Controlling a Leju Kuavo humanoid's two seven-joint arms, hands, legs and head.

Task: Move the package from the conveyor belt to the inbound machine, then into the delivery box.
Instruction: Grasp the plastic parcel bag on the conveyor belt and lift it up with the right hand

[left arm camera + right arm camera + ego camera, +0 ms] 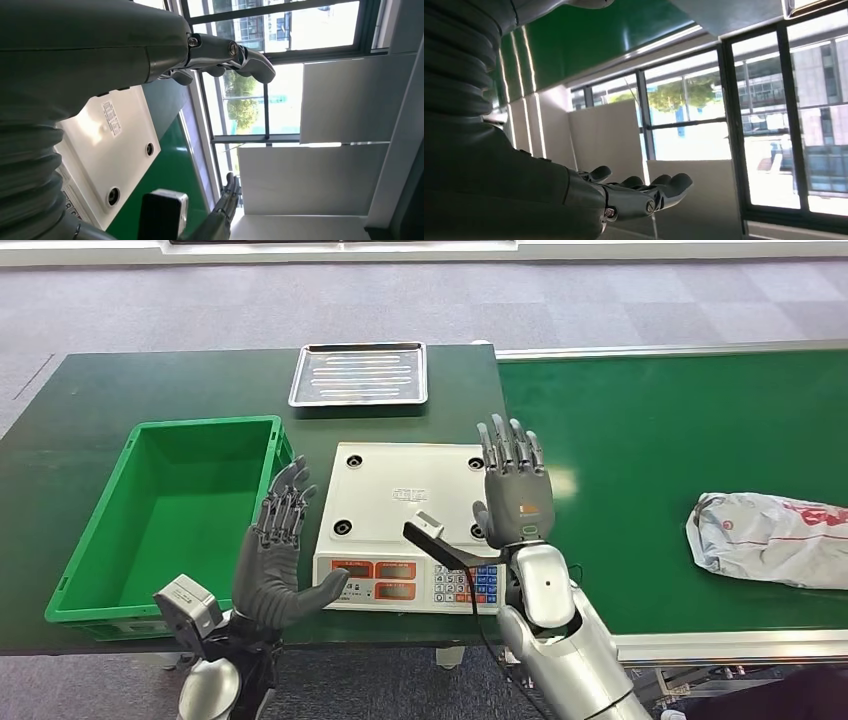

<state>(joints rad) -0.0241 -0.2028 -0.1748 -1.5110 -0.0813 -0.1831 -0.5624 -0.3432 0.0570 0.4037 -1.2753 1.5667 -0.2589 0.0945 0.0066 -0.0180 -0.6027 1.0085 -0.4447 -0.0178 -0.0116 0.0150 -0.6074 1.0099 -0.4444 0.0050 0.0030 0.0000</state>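
Green belt (640, 440) carries your package (770, 538) at its right edge, long axis along the belt; right hand (515, 495) is nearer, both hands' fingers spread, empty.

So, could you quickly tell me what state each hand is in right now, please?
Left hand: open, fingers spread, holding nothing, raised beside the green box.
Right hand: open, fingers straight, holding nothing, above the scale.
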